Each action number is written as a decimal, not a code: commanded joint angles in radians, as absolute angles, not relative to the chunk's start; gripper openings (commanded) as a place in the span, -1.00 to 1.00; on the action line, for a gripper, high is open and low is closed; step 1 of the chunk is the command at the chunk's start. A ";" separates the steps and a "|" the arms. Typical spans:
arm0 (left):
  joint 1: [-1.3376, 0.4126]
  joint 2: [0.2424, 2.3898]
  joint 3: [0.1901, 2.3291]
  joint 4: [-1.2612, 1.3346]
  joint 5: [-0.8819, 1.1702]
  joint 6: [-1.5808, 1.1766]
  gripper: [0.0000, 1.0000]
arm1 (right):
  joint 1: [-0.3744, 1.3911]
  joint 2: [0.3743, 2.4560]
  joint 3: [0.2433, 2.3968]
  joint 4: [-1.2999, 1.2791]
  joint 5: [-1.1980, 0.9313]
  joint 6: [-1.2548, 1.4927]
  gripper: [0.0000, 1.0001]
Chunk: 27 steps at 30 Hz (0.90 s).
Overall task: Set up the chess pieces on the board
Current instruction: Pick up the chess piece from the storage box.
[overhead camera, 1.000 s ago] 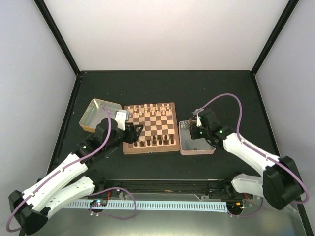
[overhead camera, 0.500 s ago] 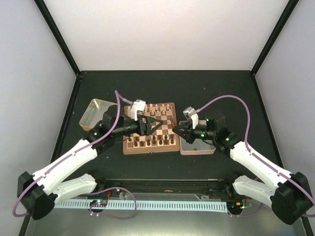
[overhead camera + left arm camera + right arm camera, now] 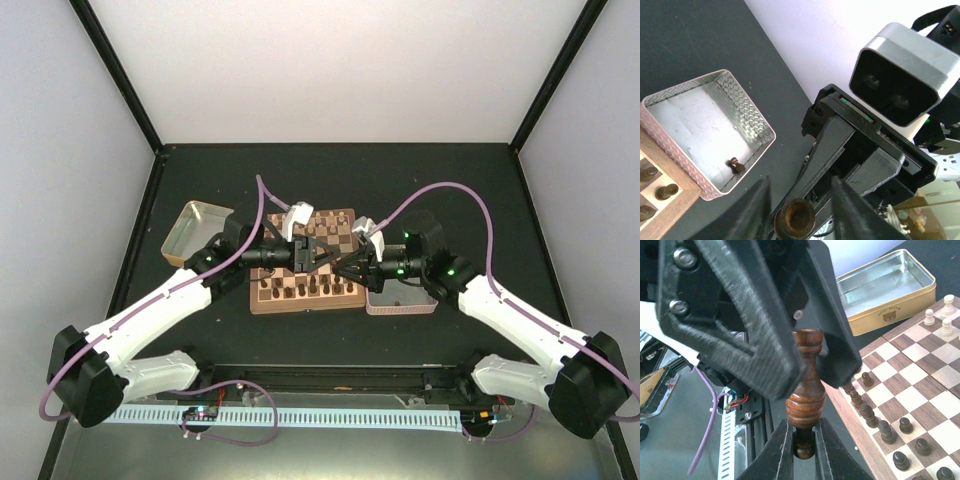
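The dark, ringed, lathe-turned wooden chess piece (image 3: 805,385) is held in the air over the chequered board (image 3: 300,305), its base pinched by the black right fingers (image 3: 775,455). The left fingers (image 3: 847,215) flank its knob, slightly spread. An embossed tin (image 3: 757,117) sits beside the board.

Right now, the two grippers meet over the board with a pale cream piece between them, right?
Not quite. The right wrist view shows the piece between the left gripper and right gripper over the board is dark brown, not cream.
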State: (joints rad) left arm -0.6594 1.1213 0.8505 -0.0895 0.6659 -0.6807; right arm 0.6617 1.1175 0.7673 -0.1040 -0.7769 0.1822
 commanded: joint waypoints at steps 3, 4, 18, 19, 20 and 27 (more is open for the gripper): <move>-0.647 1.102 0.874 -0.084 0.690 -0.665 -0.75 | 0.667 1.126 0.803 -0.113 -0.803 0.162 -0.78; -0.647 1.102 0.872 -0.083 0.692 -0.665 -0.85 | 0.667 1.125 0.805 -0.107 -0.796 0.169 -0.75; -0.597 1.031 0.868 -0.044 0.609 -0.770 -0.97 | 0.667 1.015 0.687 0.193 -0.715 0.460 0.12; -0.588 1.027 0.864 -0.039 0.602 -0.788 -0.97 | 0.667 1.011 0.674 0.220 -0.696 0.493 0.19; -0.578 1.023 0.857 -0.029 0.603 -0.814 -0.97 | 0.667 1.007 0.658 0.259 -0.685 0.532 0.26; -0.534 0.999 0.808 0.135 0.614 -1.091 -0.97 | 0.672 1.087 0.571 0.742 -0.582 1.006 0.43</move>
State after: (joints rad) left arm -0.5491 1.0172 0.8215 0.0032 0.6239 -0.9009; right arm 0.6621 1.0336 0.5915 0.3813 -0.6682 0.6834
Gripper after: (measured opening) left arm 0.110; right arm 0.715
